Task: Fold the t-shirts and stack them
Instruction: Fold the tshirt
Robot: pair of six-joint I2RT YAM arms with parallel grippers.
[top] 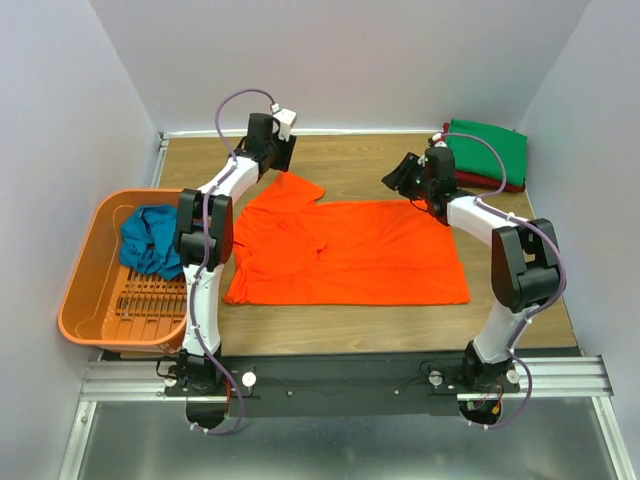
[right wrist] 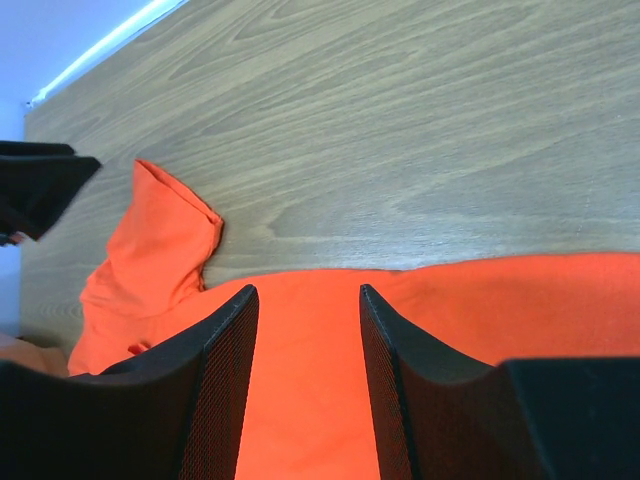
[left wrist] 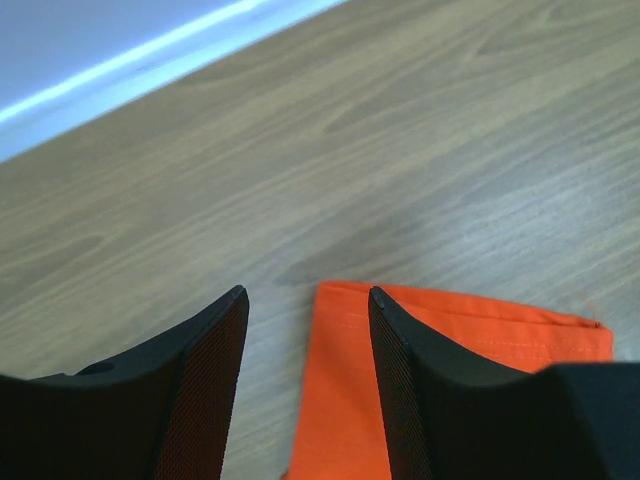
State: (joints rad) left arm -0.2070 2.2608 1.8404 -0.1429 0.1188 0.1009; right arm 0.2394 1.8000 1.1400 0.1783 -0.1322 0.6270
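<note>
A bright orange t-shirt lies spread on the wooden table, one sleeve pointing to the far left. My left gripper is open just above that sleeve's end; the cloth lies below the fingers, not between them. My right gripper is open and empty over the shirt's far edge. A green t-shirt lies folded on a dark red one at the far right corner. A teal-blue t-shirt lies crumpled in the basket.
An orange plastic basket stands at the left table edge. Walls close in the far, left and right sides. A black rail with the arm bases runs along the near edge.
</note>
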